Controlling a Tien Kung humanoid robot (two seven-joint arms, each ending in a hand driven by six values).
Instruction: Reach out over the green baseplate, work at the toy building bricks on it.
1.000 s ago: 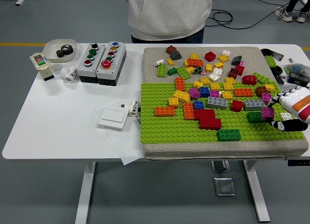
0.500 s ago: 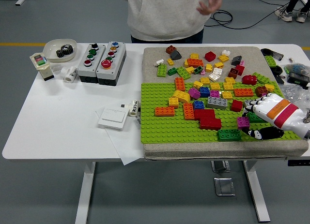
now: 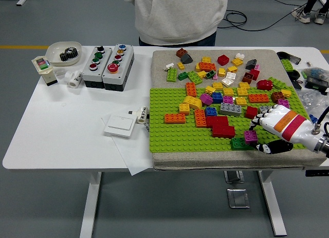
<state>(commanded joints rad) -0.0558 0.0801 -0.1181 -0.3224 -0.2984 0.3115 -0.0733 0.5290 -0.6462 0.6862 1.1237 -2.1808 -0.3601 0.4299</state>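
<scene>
The right hand [image 3: 271, 129] reaches in from the right, low over the near right part of the green baseplate [image 3: 169, 135]. Its white fingers [image 3: 263, 121] curl around a small magenta brick [image 3: 250, 136], with the black thumb below it, so the hand seems to be holding that brick. The magenta brick sits right at a dark green brick [image 3: 238, 143] near the front edge of the plate; I cannot tell if it is pressed on or only touching. The left hand is not in the picture.

The bricks are hard plastic, so they should be light, stiff and smooth. They will not squash or break, but a small one can slip or twist. I think the best hold is on two flat sides, not on the bumpy top. A brick stuck on the plate needs a pull straight up.

Many more bricks lie on the plate and on the grey mat [image 3: 164, 60] behind it, like the flat red brick [image 3: 220, 126] and an orange brick [image 3: 174, 117].

Far left on the white table [image 3: 61, 125], a white bowl [image 3: 62, 49] holds a black gear [image 3: 68, 54]. Two button boxes [image 3: 108, 66] stand beside it. A person in a pale hoodie [image 3: 175, 17] stands at the far side.
</scene>
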